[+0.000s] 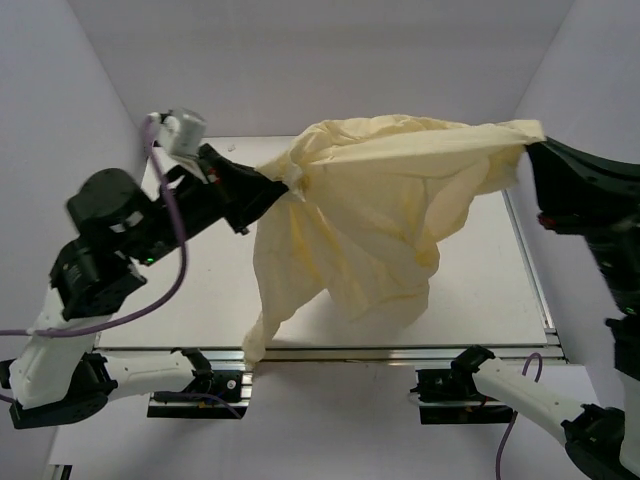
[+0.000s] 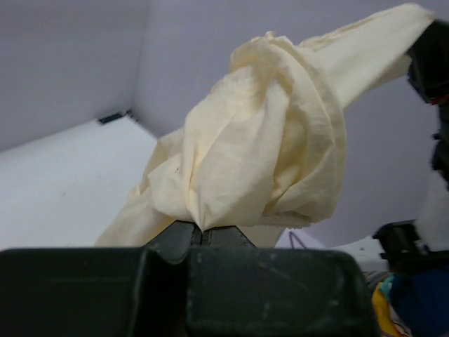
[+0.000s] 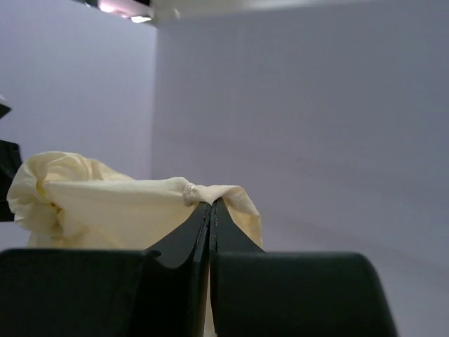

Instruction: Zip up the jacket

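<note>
The pale yellow jacket (image 1: 370, 215) hangs in the air above the white table (image 1: 480, 290), stretched between both arms, its lower folds and one sleeve trailing down to the table's near edge. My left gripper (image 1: 285, 185) is shut on a bunch of its fabric at the left; the left wrist view shows cloth (image 2: 252, 161) pinched at the fingertips (image 2: 202, 235). My right gripper (image 1: 530, 145) is shut on the jacket's other end at the upper right, with a fold of cloth (image 3: 126, 203) caught between its tips (image 3: 212, 205). The zipper is not visible.
White walls (image 1: 340, 60) enclose the table at the back and sides. An aluminium rail (image 1: 400, 352) runs along the near edge, with both arm bases below it. A purple cable (image 1: 170, 270) loops off the left arm.
</note>
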Controlling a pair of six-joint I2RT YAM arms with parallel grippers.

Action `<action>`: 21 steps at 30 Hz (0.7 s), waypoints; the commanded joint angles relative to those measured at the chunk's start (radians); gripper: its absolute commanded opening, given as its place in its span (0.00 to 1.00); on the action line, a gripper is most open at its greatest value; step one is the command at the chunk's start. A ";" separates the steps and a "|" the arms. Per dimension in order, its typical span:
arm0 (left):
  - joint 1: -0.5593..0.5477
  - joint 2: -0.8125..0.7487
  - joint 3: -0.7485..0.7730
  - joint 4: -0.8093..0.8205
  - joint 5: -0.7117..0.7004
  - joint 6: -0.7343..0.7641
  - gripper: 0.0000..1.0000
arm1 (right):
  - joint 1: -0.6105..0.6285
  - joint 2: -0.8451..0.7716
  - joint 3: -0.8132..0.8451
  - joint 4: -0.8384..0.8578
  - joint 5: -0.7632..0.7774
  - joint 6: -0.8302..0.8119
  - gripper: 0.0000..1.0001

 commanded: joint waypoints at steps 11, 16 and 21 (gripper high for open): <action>-0.003 -0.022 0.165 -0.012 -0.030 0.041 0.03 | 0.003 0.089 0.266 -0.060 0.088 -0.073 0.00; -0.003 0.090 0.118 -0.042 -0.270 0.026 0.07 | 0.003 0.165 0.144 -0.013 0.352 -0.109 0.00; 0.017 0.245 -0.033 -0.036 -0.673 -0.017 0.17 | -0.001 0.271 -0.094 0.099 0.627 -0.149 0.00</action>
